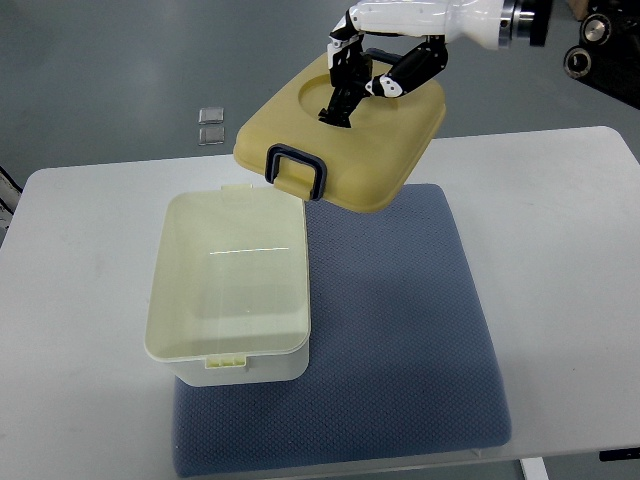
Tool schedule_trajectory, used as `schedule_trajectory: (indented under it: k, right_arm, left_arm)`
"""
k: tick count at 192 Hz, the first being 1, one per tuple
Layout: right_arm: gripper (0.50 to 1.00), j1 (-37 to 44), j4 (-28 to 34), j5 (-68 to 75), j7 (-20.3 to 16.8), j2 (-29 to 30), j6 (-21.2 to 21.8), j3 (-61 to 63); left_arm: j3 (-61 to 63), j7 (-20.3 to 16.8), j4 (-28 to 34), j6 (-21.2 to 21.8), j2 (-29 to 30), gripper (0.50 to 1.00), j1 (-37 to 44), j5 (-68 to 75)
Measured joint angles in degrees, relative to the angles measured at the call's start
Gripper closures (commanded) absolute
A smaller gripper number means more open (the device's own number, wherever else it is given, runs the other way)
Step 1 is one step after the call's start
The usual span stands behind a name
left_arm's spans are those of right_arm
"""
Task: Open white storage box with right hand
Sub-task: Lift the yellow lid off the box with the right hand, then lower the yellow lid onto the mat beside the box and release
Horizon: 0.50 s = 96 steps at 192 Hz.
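One right robot hand (362, 80) is gripping the pale yellow plastic lid with dark handle (345, 130), lifted clear of the open white storage box (228, 290); next, probably setting it on the grey mat (400, 330)

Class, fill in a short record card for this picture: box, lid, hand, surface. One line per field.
box: white storage box, open, nothing visible inside, standing on the mat's left part
lid: yellowish lid with dark handle, lifted and tilted above the mat's far edge
hand: right hand gripping the lid's top
surface: blue-grey mat on a white table
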Motion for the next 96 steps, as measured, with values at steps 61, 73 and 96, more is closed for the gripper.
schedule_trajectory:
  k: [61,73,96]
  right_arm:
    - [1.000,-11.13,-2.84,-0.15,0.00,-2.64,-5.78,1.81]
    - [1.000,-12.99,-2.98,-0.18,0.00,-2.45,-6.64,1.81]
    - [1.000,-15.76,-3.13,-0.24,0.00,-2.01,-8.21,1.81]
  left_arm:
    - [-0.01,0.00,0.00,0.00,0.00,0.500,0.00,0.00]
    - [-0.01,-0.01,0.00,0.00,0.00,0.500,0.00,0.00]
    - [-0.01,-0.03,0.00,0.00,0.00,0.500,-0.02,0.00]
